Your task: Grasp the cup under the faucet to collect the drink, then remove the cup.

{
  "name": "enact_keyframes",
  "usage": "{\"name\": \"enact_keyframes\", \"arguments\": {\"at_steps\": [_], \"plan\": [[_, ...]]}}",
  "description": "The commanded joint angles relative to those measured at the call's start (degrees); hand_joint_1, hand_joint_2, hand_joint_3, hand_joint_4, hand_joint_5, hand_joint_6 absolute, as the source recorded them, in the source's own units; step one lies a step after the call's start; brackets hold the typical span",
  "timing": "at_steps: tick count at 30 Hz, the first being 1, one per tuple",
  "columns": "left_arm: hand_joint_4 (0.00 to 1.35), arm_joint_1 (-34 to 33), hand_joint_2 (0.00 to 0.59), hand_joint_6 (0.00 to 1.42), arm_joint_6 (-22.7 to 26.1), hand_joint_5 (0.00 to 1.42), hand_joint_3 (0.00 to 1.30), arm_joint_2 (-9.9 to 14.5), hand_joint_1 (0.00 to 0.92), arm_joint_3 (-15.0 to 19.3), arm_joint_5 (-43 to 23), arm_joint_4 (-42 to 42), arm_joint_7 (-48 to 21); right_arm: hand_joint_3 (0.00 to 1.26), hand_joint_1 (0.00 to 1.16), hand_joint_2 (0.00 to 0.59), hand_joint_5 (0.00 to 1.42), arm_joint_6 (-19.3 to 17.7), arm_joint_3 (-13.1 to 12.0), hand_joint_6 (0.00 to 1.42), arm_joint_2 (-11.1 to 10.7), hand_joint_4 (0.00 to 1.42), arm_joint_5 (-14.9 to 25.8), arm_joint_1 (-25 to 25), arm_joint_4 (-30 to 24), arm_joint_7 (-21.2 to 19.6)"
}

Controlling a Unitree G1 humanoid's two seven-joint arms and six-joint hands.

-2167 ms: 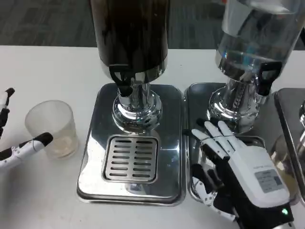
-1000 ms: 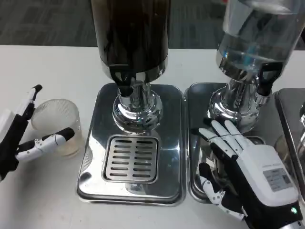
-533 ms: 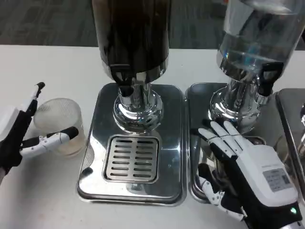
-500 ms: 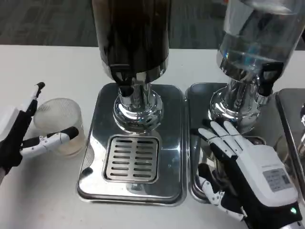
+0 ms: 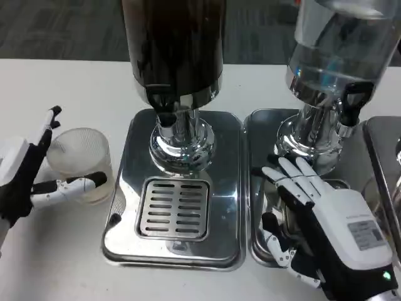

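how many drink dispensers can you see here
2 plainly: the dark dispenser over the grated tray at centre, and the clear dispenser to its right. A tray edge at far right hints at another, cut off.

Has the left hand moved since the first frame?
Yes. The left hand has come in from the picture's left edge toward the drip tray and now brackets the cup.

Under tap (image 5: 166,116): open above the grate (image 5: 172,208).
Far side: dispenser column (image 5: 180,141) blocks.
Left: cup (image 5: 81,164) beside tray (image 5: 125,182).
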Motion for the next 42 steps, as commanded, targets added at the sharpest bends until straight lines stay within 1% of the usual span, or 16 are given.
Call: {"name": "enact_keyframes", "arguments": {"at_steps": [1, 5, 7, 10, 14, 21, 28, 39, 42], "plan": [[0.23, 0.02, 0.067, 0.49, -0.32, 0.49, 0.11, -1.33, 0.334, -0.94, 0.97, 1.83, 0.41, 0.21, 0.63, 0.545, 0.05, -0.23, -0.85, 0.25, -0.11, 0.09, 0.68, 0.36, -0.89, 0.3], [0.34, -0.01, 0.078, 0.76, -1.44, 0.64, 0.23, -1.86, 0.349, -0.68, 0.31, 2.74, 1.26, 0.21, 0.63, 0.545, 0.05, -0.27, -0.88, 0.25, -0.24, 0.09, 0.5, 0.84, -1.26, 0.23], [0.42, 0.09, 0.083, 0.88, -2.05, 0.72, 0.3, -2.08, 0.352, -0.42, 0.02, 3.06, 2.2, 0.21, 0.63, 0.545, 0.05, -0.39, -0.94, 0.25, -0.21, 0.09, 0.67, 0.93, -1.31, 0.21], [0.48, 0.38, 0.088, 0.98, -2.82, 0.78, 0.35, -2.22, 0.34, 0.0, 0.01, 3.26, 4.13, 0.21, 0.64, 0.545, 0.05, -0.49, -0.94, 0.23, -0.13, 0.09, 0.78, 0.98, -1.3, 0.25], [0.53, 0.78, 0.089, 1.04, -3.59, 0.83, 0.4, -2.24, 0.34, 0.45, 0.0, 3.17, 6.13, 0.21, 0.64, 0.545, 0.05, -0.72, -0.92, 0.23, -0.19, 0.09, 0.75, 0.95, -1.3, 0.07], [0.6, 1.15, 0.112, 1.13, -4.78, 0.89, 0.47, -2.66, 0.358, 0.9, -0.32, 3.78, 7.86, 0.21, 0.64, 0.553, 0.05, -0.84, -1.14, 0.23, -0.29, 0.09, 1.06, 0.95, -1.16, 0.13], [0.68, 2.08, 0.118, 1.23, -6.92, 0.96, 0.54, -2.79, 0.401, 1.68, -0.58, 4.09, 10.42, 0.21, 0.64, 0.556, 0.05, -0.9, -1.03, 0.23, -0.27, 0.09, 0.96, 0.7, -0.89, 0.17], [0.68, 5.68, 0.11, 1.25, -9.55, 0.98, 0.56, -0.83, 0.394, 4.03, -0.31, 0.83, 13.15, 0.21, 0.64, 0.556, 0.05, -1.18, -0.86, 0.23, -0.05, 0.09, 1.25, 0.66, -0.65, 0.35], [0.7, 7.51, 0.11, 1.26, -10.94, 0.99, 0.56, -0.13, 0.393, 4.95, -0.49, -1.5, 13.61, 0.21, 0.64, 0.556, 0.05, -1.23, -0.83, 0.23, -0.01, 0.09, 1.34, 0.78, -0.74, 0.41]]}}
